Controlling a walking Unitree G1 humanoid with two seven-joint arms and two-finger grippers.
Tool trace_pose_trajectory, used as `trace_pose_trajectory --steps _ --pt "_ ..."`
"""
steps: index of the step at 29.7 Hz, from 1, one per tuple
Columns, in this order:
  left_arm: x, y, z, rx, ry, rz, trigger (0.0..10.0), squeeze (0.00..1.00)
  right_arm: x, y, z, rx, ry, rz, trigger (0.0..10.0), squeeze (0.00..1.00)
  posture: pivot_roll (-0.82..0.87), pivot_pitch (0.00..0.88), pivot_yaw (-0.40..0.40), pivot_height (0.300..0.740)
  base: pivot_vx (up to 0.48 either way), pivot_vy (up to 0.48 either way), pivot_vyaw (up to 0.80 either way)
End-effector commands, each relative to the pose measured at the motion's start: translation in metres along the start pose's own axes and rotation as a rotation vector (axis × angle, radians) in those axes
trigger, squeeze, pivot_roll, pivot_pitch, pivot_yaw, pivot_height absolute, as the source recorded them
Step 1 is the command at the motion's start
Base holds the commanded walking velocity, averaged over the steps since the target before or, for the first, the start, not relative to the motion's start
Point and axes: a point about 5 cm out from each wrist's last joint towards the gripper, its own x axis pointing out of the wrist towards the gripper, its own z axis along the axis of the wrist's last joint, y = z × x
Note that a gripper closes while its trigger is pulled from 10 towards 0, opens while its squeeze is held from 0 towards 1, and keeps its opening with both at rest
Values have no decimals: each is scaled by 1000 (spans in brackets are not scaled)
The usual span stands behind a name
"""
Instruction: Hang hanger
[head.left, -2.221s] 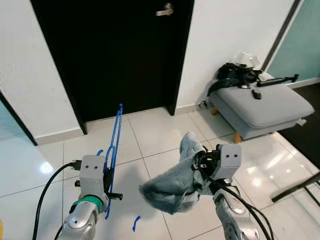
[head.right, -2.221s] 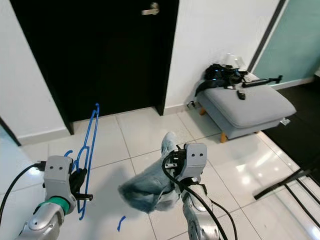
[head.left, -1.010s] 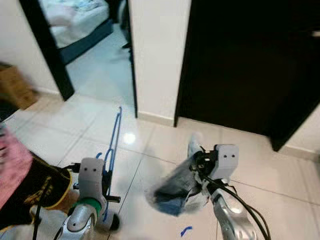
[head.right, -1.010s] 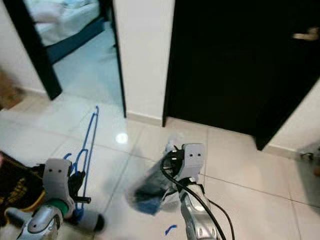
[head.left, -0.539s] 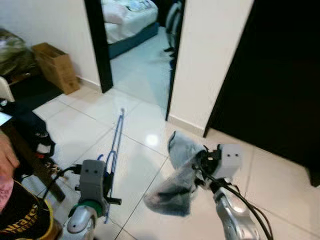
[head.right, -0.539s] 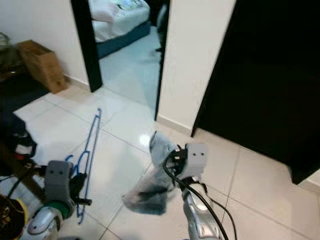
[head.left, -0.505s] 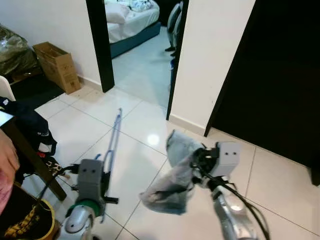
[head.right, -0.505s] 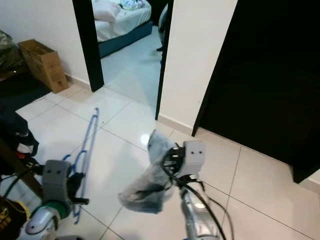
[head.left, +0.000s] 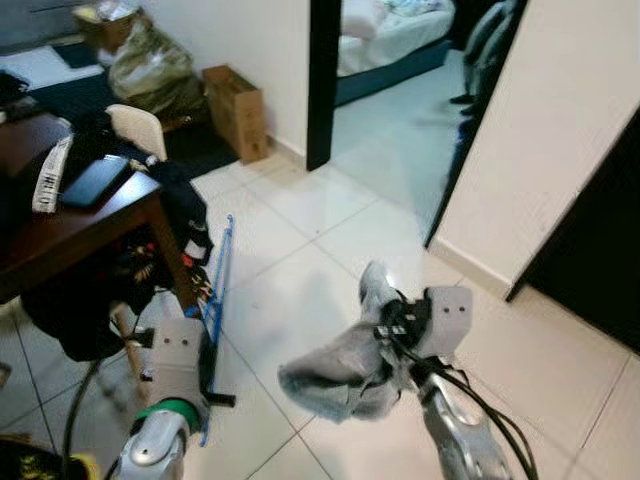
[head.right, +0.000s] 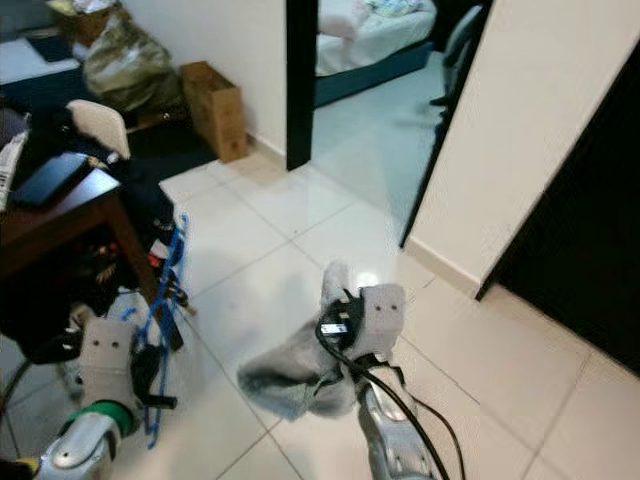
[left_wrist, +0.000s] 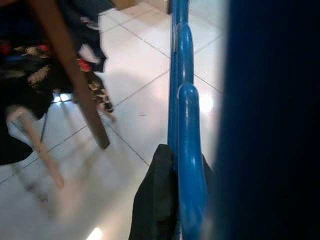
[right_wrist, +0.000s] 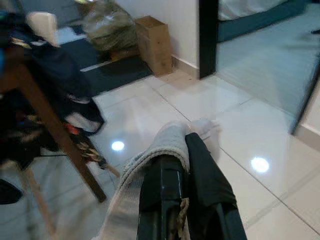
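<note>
— Reporting on the left gripper (head.left: 207, 352) first: where is the hanger (head.left: 213, 310), and how is it held?

— Near left of the scene. The blue hanger is pinched between that gripper's black fingers (left_wrist: 156, 200); the left wrist view shows blue bars running straight up out of the grip, so I record the fingers as closed on it.

— Long axis?

— Near to far. It leaves the gripper low and near, and its top end rises toward the dark wooden table (head.left: 75, 225) on the left, just beside the table's corner. The plane is close to upright, edge-on to the head camera (which end is the hook I cannot tell; the small blue curl by the gripper suggests it may be the near one).

— Right gripper (head.right: 338, 340)?

— Centre right, closed on a grey cloth (head.left: 335, 375) that droops leftward and down from it. The right wrist view shows the cloth wrapped over the fingers.

— The relation that governs the next move?

— Hanger sits left of the cloth, with a gap of white tiled floor (head.left: 300, 260) between. The left arm already has it. No rail or hook to hang it on is visible, so in my judgement the robot must find one.
</note>
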Motion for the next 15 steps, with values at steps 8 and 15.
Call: trace_pose_trajectory --steps 8,15 --pt "-3 3 -4 9 16 14 10000 0 -2 5 -1 2 -10 16 10000 0 1 94 15 740 0 0 769" --pt "-2 3 -3 12 13 17 10000 0 -1 5 -1 3 -11 18 10000 0 1 94 15 740 0 0 765"
